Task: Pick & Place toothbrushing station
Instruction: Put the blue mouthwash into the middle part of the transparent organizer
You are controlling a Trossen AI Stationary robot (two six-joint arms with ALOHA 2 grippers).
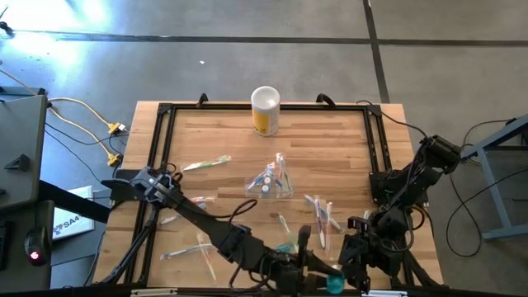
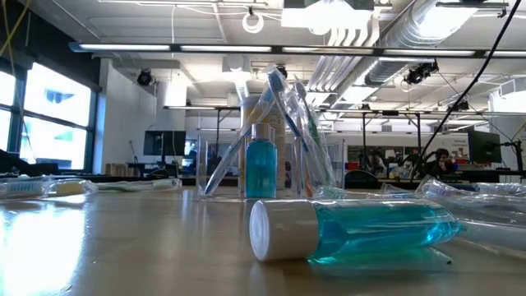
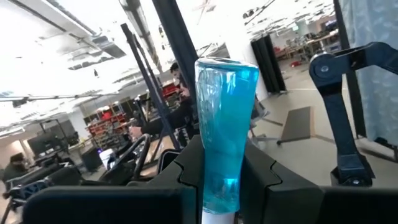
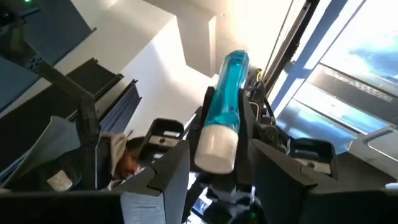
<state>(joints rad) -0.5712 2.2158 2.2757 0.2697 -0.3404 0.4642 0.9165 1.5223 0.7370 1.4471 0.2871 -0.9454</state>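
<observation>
The left end effector pinches one teal tube (image 1: 334,283); the right one is part open around it.

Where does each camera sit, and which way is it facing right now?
High: above the table, looking straight down on the holder; both arms show at the picture's bottom edge.
Low: at table-top height, looking level across the table into the room; no arm shows.
Left wrist: on the left arm, tilted up at the room; the left gripper holds a tube.
Right wrist: on the right arm, tilted up at the ceiling; the right gripper is part open around the same tube.
Shared: high and low both see the holder.
</observation>
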